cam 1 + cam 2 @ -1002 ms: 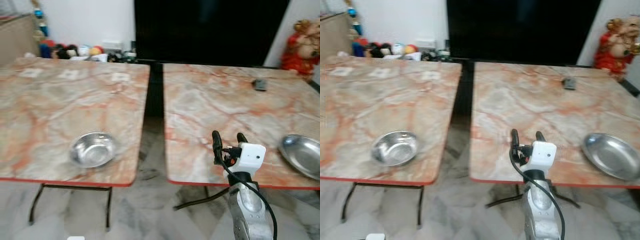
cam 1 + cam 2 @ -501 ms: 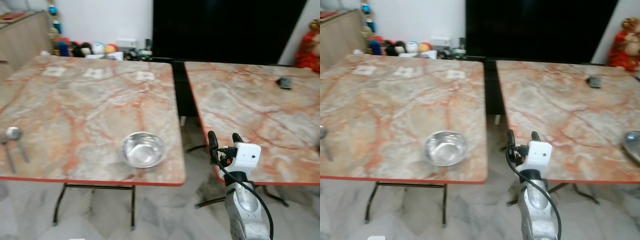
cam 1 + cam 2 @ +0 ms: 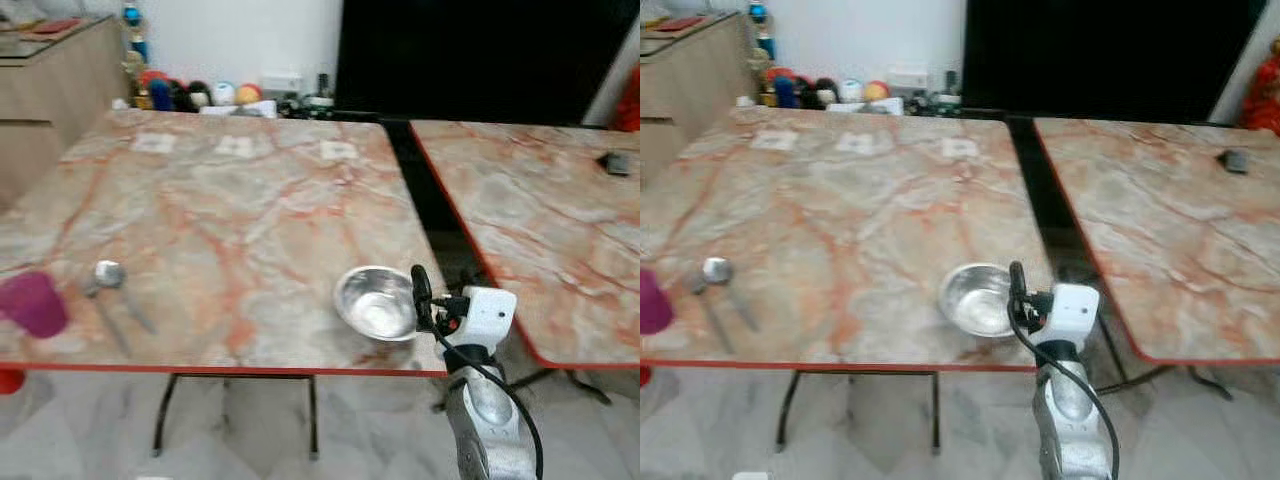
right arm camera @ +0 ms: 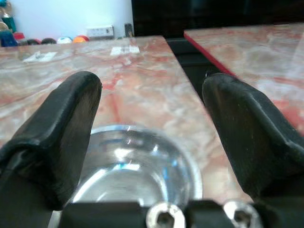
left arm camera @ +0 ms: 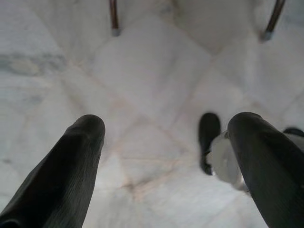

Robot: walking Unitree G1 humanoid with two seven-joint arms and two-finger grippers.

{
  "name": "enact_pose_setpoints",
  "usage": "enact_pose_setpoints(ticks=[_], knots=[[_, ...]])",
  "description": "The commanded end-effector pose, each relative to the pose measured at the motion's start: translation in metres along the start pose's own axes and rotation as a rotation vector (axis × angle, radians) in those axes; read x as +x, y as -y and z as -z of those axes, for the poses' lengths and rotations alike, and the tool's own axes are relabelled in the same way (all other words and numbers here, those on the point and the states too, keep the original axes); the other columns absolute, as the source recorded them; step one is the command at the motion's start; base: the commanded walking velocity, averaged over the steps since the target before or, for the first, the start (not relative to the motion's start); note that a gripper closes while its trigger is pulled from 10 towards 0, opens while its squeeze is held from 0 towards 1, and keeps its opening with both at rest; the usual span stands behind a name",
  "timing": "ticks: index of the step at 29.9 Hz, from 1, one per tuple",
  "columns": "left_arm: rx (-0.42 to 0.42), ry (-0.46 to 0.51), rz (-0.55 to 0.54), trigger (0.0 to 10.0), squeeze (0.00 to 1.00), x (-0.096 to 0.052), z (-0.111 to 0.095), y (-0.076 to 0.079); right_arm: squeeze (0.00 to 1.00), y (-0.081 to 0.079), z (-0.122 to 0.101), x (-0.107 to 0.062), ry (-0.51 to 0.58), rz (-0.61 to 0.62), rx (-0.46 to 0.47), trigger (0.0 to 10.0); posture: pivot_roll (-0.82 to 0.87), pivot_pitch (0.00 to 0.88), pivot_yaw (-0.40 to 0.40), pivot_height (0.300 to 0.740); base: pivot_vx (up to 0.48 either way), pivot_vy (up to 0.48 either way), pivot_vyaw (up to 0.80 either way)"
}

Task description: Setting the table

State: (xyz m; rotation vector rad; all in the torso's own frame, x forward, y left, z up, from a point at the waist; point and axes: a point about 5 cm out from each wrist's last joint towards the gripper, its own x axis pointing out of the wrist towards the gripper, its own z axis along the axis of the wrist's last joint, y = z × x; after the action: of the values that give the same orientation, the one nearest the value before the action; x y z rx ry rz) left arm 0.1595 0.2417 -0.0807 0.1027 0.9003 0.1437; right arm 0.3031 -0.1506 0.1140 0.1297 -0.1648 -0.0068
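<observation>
Count: two marble-topped tables [image 3: 230, 215], one steel bowl [image 3: 376, 302] at 5 o'clock on the left table, two spoons [image 3: 108, 275] and one purple cup [image 3: 33, 304] at 8 o'clock, three white cards [image 3: 238, 146] at 12 o'clock.

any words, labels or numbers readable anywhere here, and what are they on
None can be read.
Three white paper squares on the far side of the left table: any print on them is too small and blurred.
Small dark thing on the right table: no legible marking.
Steel bowl, spoon and right gripper: no lettering visible.
</observation>
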Motion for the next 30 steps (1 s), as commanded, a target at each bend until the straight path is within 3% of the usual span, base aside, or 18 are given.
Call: enact_pose_setpoints(ticks=[1,19,30], knots=[[-0.009,-0.009,0.017,10.0,0.0,-0.0005,0.0035,0.0064,0.0,0.01,0.0013,-0.0028,-0.009,0.033,-0.004,10.0,0.01,0.07,-0.038,0.74,0.0,0.0,0.0],[0.002,0.004,0.031,10.0,0.0,0.0008,-0.0008,0.01,0.0,0.009,0.0011,-0.0017,-0.011,0.029,0.001,10.0,0.01,0.074,-0.04,0.74,0.0,0.0,0.0],[0.005,0.002,0.032,10.0,0.0,0.0006,0.0,0.0105,0.0,0.0087,0.0026,-0.0031,-0.017,0.03,0.004,10.0,0.01,0.077,-0.039,0.74,0.303,0.0,0.0]])
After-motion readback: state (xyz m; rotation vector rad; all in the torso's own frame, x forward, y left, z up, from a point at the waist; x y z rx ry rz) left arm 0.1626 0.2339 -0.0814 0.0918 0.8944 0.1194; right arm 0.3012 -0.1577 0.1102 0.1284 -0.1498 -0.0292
